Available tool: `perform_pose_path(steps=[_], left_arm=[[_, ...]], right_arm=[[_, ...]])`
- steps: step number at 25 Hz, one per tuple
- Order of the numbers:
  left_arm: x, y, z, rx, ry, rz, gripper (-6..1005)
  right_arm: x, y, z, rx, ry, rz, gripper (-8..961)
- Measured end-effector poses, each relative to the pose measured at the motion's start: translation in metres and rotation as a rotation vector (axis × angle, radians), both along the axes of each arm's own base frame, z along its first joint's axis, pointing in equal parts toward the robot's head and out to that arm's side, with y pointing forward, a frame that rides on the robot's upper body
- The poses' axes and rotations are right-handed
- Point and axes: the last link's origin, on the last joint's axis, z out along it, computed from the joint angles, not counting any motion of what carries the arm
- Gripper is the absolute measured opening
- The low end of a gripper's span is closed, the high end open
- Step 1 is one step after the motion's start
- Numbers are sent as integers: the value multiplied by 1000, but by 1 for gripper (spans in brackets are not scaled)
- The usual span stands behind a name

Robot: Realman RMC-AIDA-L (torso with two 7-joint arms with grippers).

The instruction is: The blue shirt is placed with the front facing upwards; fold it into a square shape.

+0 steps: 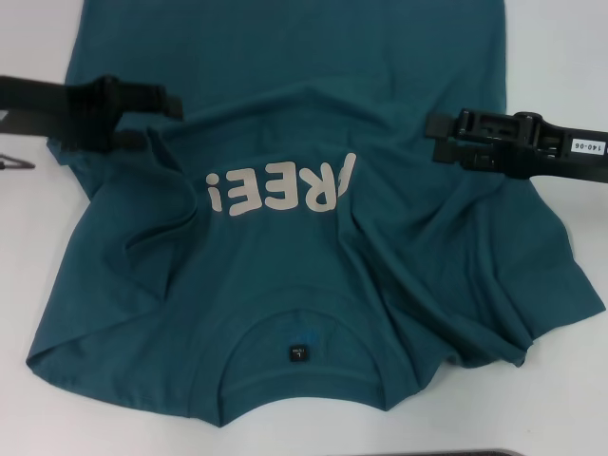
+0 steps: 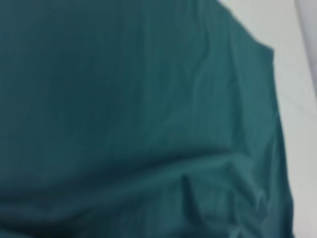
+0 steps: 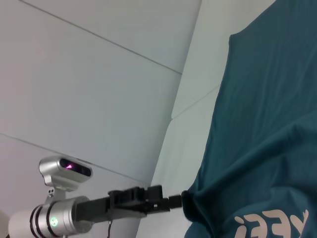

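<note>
Both tools, left (image 1: 174, 104) and right (image 1: 433, 133), pinch raised folds of the blue shirt (image 1: 285, 285).

The shirt (image 1: 285, 275) is dark teal-blue, lying front-up and rumpled, its round collar and small dark neck label nearest the robot. Off-white letters "FREE!" cross the chest (upside down and mirrored from the head view). The cloth is bunched into raised folds at both sides of the chest, and both sleeves spread outward.
</note>
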Motion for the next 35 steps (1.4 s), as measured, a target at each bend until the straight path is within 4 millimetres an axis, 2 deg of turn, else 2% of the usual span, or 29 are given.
perform_pose_path(steps=[6, 18, 25, 31, 35], left_arm=[[6, 2, -1, 5, -37, -30, 842], [-29, -26, 18, -65, -12, -3, 843], [-48, -44, 19, -89, 5, 31, 843], [-51, -50, 11, -118, 19, 39, 842], [-43, -55, -4, -175, 9, 18, 842]], right_arm=[[0, 0, 0, 0, 0, 1, 884], [-2, 3, 0, 1, -3, 7, 884], [-3, 4, 0, 0, -4, 8, 884], [-3, 4, -1, -3, -3, 6, 884], [-2, 3, 0, 0, -2, 0, 884]])
